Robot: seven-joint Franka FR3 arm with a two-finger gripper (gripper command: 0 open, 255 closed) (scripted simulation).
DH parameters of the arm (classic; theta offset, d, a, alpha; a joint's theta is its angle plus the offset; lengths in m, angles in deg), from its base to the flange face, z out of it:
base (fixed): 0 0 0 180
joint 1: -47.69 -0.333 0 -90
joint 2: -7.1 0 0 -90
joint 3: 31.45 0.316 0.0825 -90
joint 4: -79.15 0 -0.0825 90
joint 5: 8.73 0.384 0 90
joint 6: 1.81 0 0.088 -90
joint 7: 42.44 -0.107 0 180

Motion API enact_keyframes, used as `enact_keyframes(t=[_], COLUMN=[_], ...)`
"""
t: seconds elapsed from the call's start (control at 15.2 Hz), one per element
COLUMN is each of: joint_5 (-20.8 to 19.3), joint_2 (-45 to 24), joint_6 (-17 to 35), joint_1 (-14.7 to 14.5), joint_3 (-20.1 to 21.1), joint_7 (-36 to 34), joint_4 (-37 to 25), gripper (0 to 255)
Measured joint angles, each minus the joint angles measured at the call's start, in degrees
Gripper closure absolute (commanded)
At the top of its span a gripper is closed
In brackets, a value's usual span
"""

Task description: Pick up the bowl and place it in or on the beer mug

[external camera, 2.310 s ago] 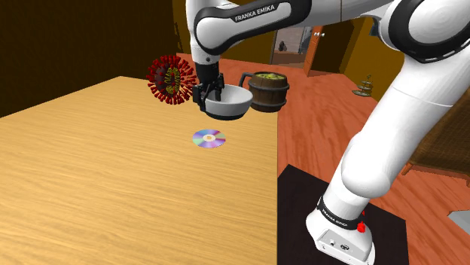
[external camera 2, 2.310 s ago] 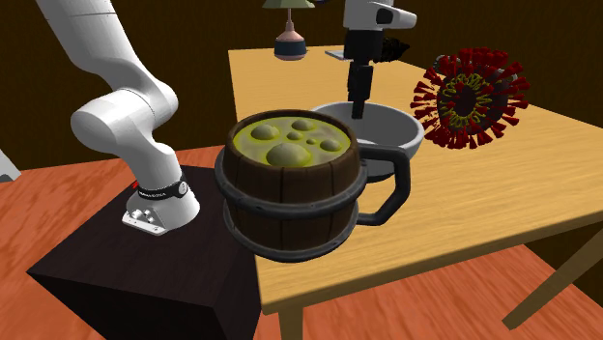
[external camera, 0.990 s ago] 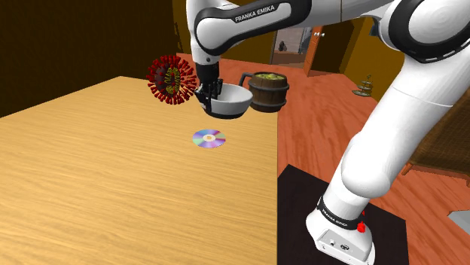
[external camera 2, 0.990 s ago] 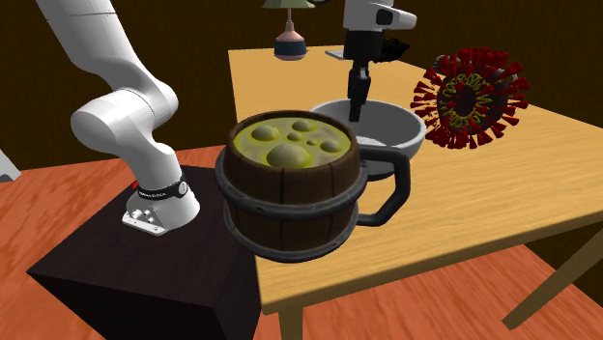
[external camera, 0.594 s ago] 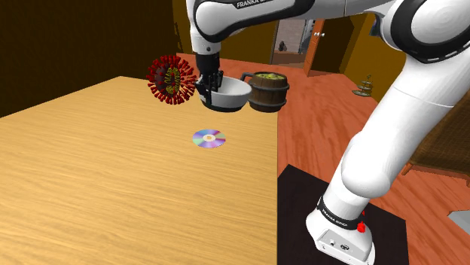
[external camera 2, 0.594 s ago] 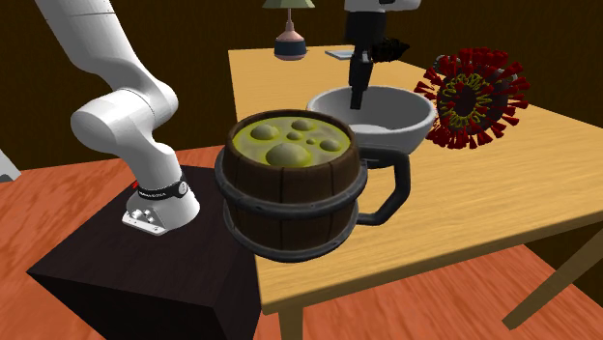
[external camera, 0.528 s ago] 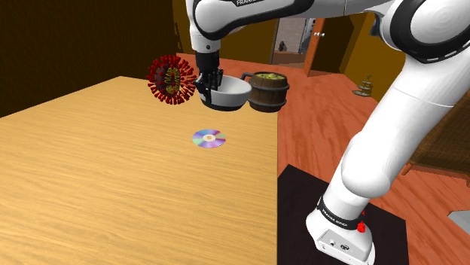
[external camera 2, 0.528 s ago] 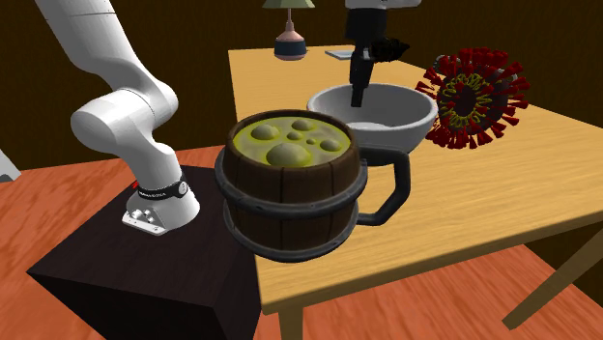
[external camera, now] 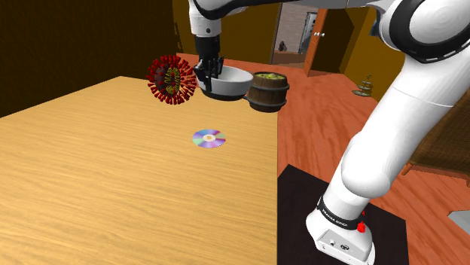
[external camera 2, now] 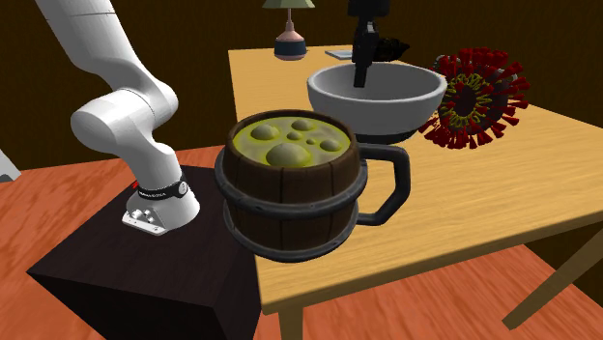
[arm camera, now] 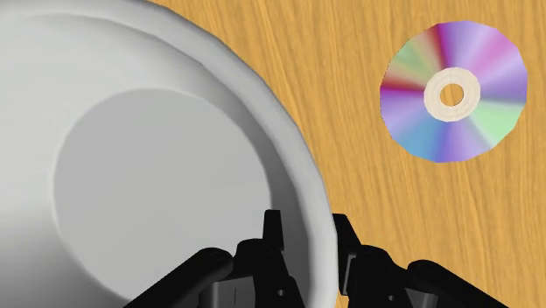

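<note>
You see the end effector [arm camera: 308, 234] clamped on the rim of the bowl [external camera 2: 379, 97], which hangs clear of the tabletop [external camera: 113, 173], just beside the mug [external camera 2: 290, 188]. Pick-up appears done. Carrying the bowl over the mug and setting it down remain.

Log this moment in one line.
grey bowl: airborne, short of beer mug | fingers: shut on its rim | beer mug: on table
</note>
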Motion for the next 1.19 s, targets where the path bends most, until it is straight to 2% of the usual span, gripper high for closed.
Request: enact_keyframes(t=[1.19], joint_5=[-0.7], joint_2=[-3.6], joint_6=[-14.9], joint_1=[-0.2], joint_3=[0.4], joint_7=[1.1], joint_4=[-18.4], gripper=[255])
